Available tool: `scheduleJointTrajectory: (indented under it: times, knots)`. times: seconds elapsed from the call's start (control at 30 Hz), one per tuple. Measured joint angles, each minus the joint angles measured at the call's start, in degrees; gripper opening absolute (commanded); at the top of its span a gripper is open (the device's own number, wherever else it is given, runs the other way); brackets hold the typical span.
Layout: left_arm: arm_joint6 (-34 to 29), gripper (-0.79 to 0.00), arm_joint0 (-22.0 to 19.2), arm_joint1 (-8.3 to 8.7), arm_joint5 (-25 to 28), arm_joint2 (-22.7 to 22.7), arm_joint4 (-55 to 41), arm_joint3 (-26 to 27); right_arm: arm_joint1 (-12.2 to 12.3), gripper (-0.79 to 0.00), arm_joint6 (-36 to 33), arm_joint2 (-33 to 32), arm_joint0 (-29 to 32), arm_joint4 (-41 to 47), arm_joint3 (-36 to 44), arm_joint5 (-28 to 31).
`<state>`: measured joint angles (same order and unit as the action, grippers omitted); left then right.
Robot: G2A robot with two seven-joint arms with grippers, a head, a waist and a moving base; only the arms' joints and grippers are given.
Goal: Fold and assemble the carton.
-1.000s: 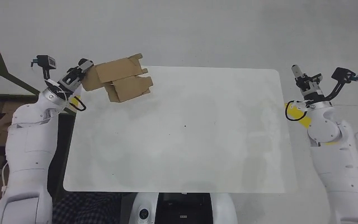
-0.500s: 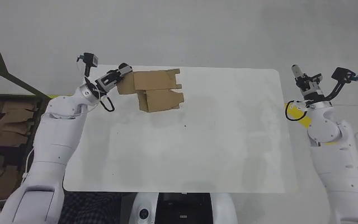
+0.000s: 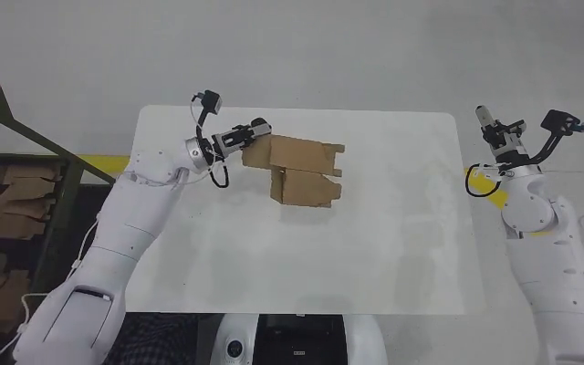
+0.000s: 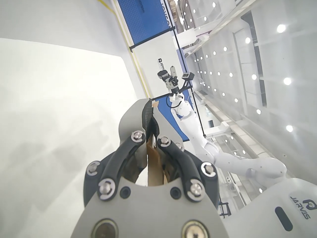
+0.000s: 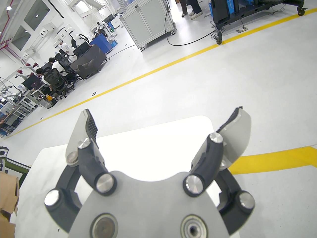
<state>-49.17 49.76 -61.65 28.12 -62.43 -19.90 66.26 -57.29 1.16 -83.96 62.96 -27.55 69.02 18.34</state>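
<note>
The carton (image 3: 306,187) was plain brown cardboard, unpatterned, against the white table (image 3: 383,265). My left gripper (image 4: 149,115) and right gripper (image 5: 163,118) were pale grey metal with black links and ribbed black pads. A yellow line (image 5: 158,68) crossed the pale grey floor (image 5: 247,75).

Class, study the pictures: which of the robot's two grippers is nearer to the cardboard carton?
Left. The left gripper is shut on the carton at its edge, above the table. The right gripper is open, off the table's opposite side and well apart from the carton.
</note>
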Motion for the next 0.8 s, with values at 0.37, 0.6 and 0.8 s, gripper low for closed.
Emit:
scheduleJointTrajectory:
  times: [0.37, 0.6, 0.8]
  knots:
    - [-0.9, -0.785, -1.1, -1.78, 0.2, 4.5, -0.9, -0.6, 0.0, 0.0, 0.0, 0.0, 0.0, 0.0, 0.0, 0.0]
    - [-2.1, -0.785, -0.7, -2.1, 0.5, 4.6, -2.6, -1.2, 0.0, 0.0, 0.0, 0.0, 0.0, 0.0, 0.0, 0.0]
    - [-2.1, -0.785, -0.7, -2.1, 0.5, 4.6, -2.6, -1.2, 0.0, 0.0, 0.0, 0.0, 0.0, 0.0, 0.0, 0.0]
